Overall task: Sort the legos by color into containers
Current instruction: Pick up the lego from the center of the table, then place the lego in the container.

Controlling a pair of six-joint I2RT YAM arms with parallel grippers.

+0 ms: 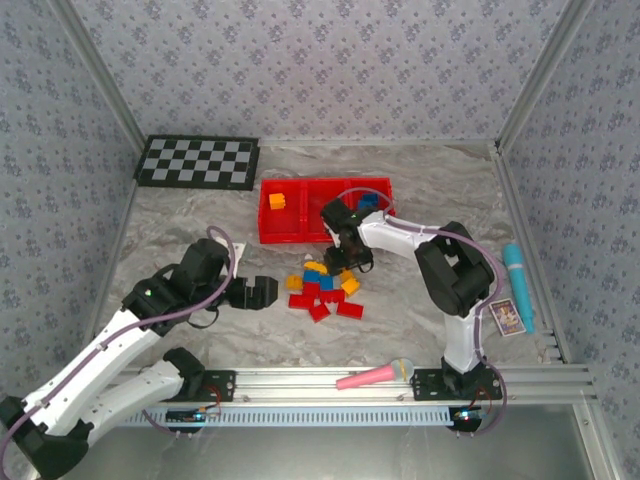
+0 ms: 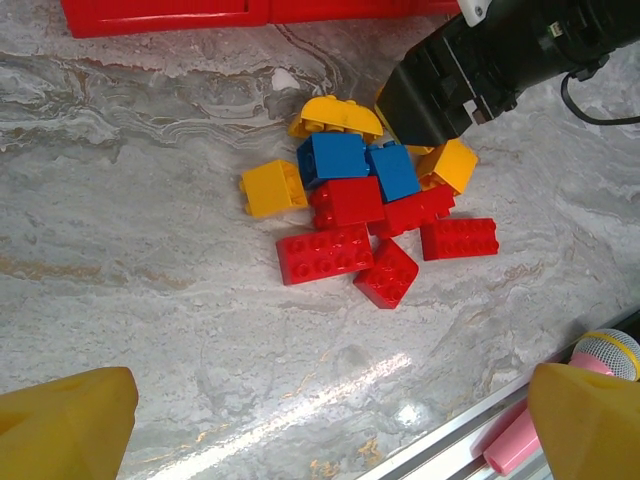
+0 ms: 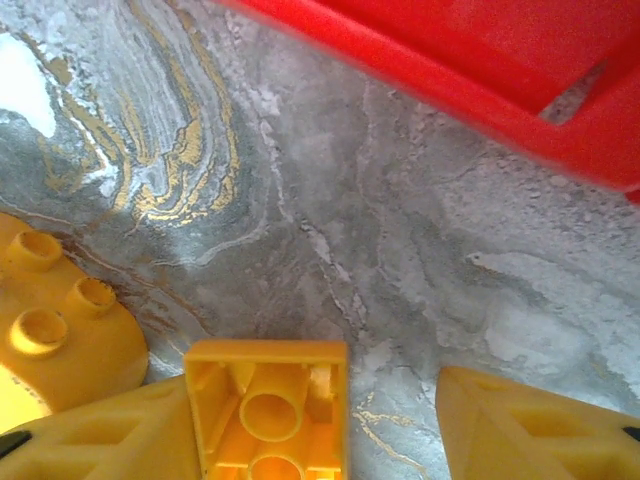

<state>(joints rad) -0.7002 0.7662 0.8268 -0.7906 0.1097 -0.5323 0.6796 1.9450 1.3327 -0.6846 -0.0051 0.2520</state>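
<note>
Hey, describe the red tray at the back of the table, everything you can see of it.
The red tray is a shallow rectangle of glossy, bright red plastic, split by low walls into side-by-side compartments. It lies flat on the marbled table, its left end close to the checkerboard. An orange-yellow brick sits in its left compartment and a blue brick in the right one. The right arm crosses its near right part; whether they touch cannot be told.

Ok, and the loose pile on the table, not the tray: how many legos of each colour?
Red legos: 5
Blue legos: 2
Yellow legos: 4, one of them between the fingers of the right tool
Total: 11
</note>
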